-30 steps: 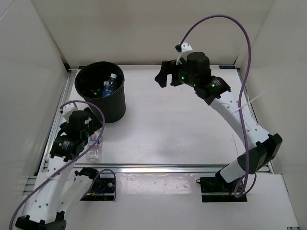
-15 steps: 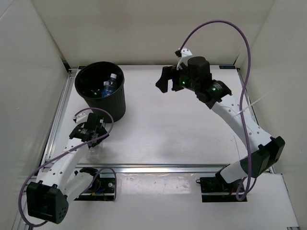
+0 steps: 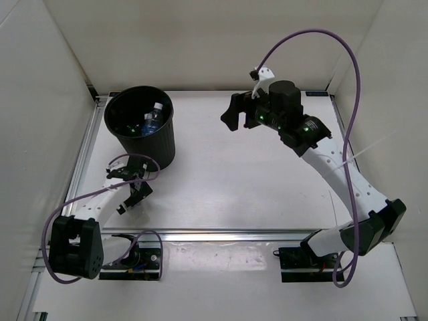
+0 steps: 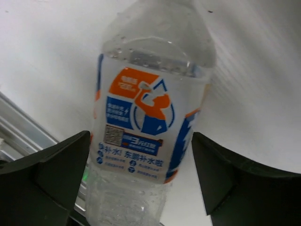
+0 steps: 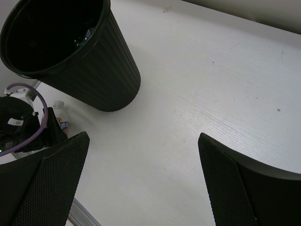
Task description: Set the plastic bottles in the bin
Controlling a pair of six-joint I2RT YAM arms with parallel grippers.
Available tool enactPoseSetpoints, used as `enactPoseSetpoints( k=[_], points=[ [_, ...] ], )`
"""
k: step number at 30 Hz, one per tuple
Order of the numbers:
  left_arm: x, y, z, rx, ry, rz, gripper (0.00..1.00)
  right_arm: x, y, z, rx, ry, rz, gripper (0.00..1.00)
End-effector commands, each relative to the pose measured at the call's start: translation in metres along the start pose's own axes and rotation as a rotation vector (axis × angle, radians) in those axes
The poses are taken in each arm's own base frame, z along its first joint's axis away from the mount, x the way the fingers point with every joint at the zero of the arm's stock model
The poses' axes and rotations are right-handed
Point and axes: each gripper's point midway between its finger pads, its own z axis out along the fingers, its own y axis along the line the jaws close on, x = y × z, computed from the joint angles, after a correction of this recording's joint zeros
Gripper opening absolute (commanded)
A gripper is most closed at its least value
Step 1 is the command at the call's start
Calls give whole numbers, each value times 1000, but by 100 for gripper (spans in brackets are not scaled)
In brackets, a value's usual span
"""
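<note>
Bottle: the white-orange labelled bottle (image 4: 148,117) is found on the table (image 3: 254,180), near the foot of the bin (image 3: 152,148); other bottles (image 3: 154,119) are seen inside the bin.
Handling: it is judged light, thin-walled and smooth (easily dented or sent rolling), and is best taken across the labelled middle.
Grip, left: the left fingers (image 4: 56,174) are spread wide on either side of the bottle; no contact is seen and nothing is gripped.
Grip, right: the right fingers (image 5: 51,183) are spread and empty, held above the table.

bottle (image 4: 141,127) label, small Chinese print, QR code
</note>
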Motion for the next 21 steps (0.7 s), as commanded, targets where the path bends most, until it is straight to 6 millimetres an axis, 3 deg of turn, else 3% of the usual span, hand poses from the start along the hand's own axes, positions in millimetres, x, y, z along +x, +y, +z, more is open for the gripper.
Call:
enactPoseSetpoints(
  k=[1, 2, 3, 4, 7, 8, 9, 11, 12, 13, 15, 16, 18, 19, 20, 21],
  points=[
    [-4, -17, -1, 71, 1, -53, 94, -11, -1, -8, 9, -42, -29, 100],
    [-1, -19, -2, 84, 16, -53, 82, -7, -3, -7, 11, -31, -28, 100],
    [-2, -22, -5, 103, 12, -72, 61, -9, -2, -10, 9, -40, -29, 100],
    [-3, -20, -10, 99, 17, -101, 56, -9, -2, -10, 9, -40, -29, 100],
    [-36, -18, -49, 117, -50, -279, 57, -1, -6, -7, 25, -22, -35, 100],
    [-41, -4, -62, 74, -67, -305, 58, 1, -7, -9, 25, -20, -35, 100],
    [-72, -6, -98, 152, -142, -391, 58, 1, -7, -9, 25, -20, -35, 100],
    [-94, 4, -136, 188, -205, -476, 56, 5, -8, -8, 27, -11, -34, 100],
    [-110, 12, -154, 200, -263, -516, 54, 5, -8, -8, 27, -11, -34, 100],
    [-139, 16, -192, 274, -335, -589, 52, 5, -9, -8, 36, -13, -34, 100],
    [-167, 33, -228, 305, -443, -647, 51, 7, -10, -5, 38, -4, -33, 100],
    [-193, 31, -258, 362, -507, -675, 51, 2, -9, -6, 35, -16, -34, 100],
    [-219, 25, -281, 400, -597, -602, 53, 4, -8, 0, 27, -4, -24, 100],
    [-232, 15, -284, 407, -621, -574, 53, -1, -6, -1, 24, -15, -15, 100],
    [-255, 5, -304, 473, -694, -593, 54, 3, -5, 3, 15, -1, -13, 100],
    [-264, -5, -306, 481, -724, -519, 56, 2, -3, 6, 3, 2, -13, 100]
  ],
)
